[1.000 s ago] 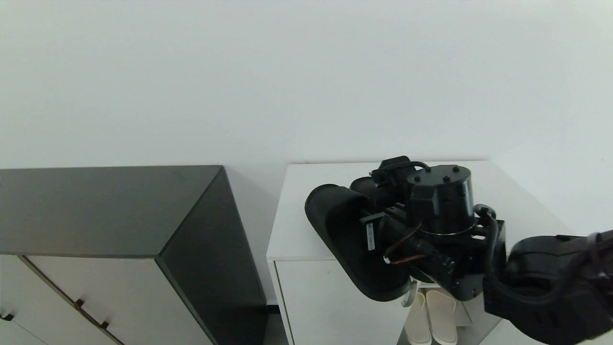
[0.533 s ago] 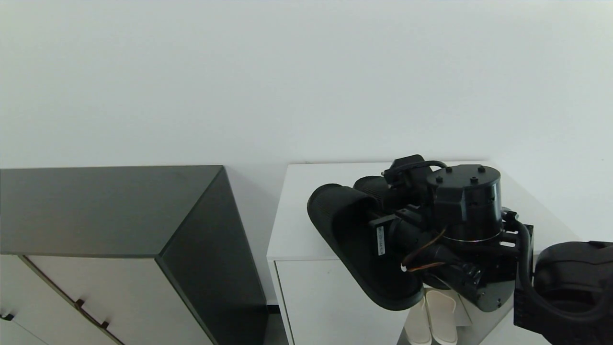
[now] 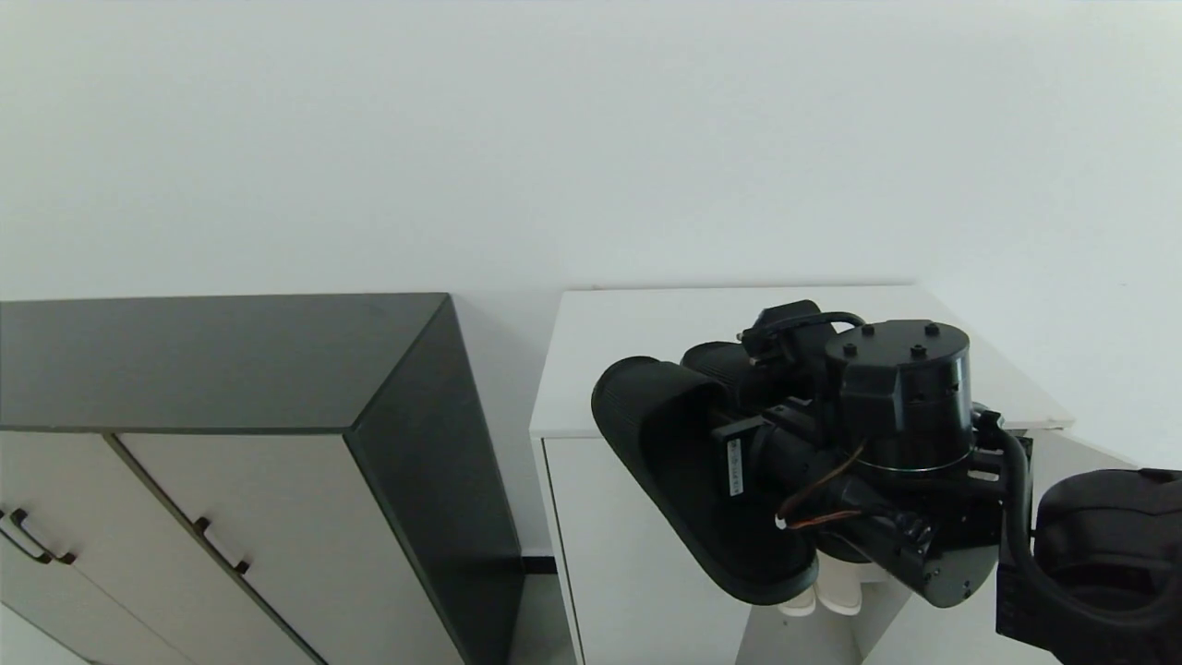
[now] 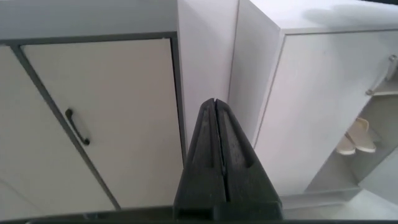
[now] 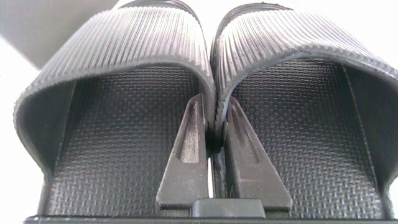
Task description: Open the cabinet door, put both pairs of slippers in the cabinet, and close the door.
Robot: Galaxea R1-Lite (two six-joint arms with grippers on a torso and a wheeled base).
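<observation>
At the lower right of the head view, the right gripper [image 5: 214, 118] holds a pair of black ribbed rubber slippers [image 3: 688, 480]. Its two fingers [image 5: 186, 149] are pinched on the inner side walls of the slippers where they press together, so both are carried as one bundle. The soles tilt down toward the lower centre of the frame, and the closed toe bands point toward the upper left. The pair hangs in the air in front of the white cabinet [image 3: 637, 360], overlapping its top edge and front panel in the picture.

Below the black pair, at the bottom edge of the frame, a pair of white slippers [image 3: 817, 598] lies inside the white cabinet's open compartment. The left wrist view shows them side by side on a shelf there.

The left gripper [image 4: 215, 107] has its fingers pressed together with nothing between them. It points toward the gap between the white cabinet and a dark-topped cabinet with beige doors [image 3: 231, 360], which fills the left half of the head view. One door carries a dark bar handle [image 4: 78, 126].
</observation>
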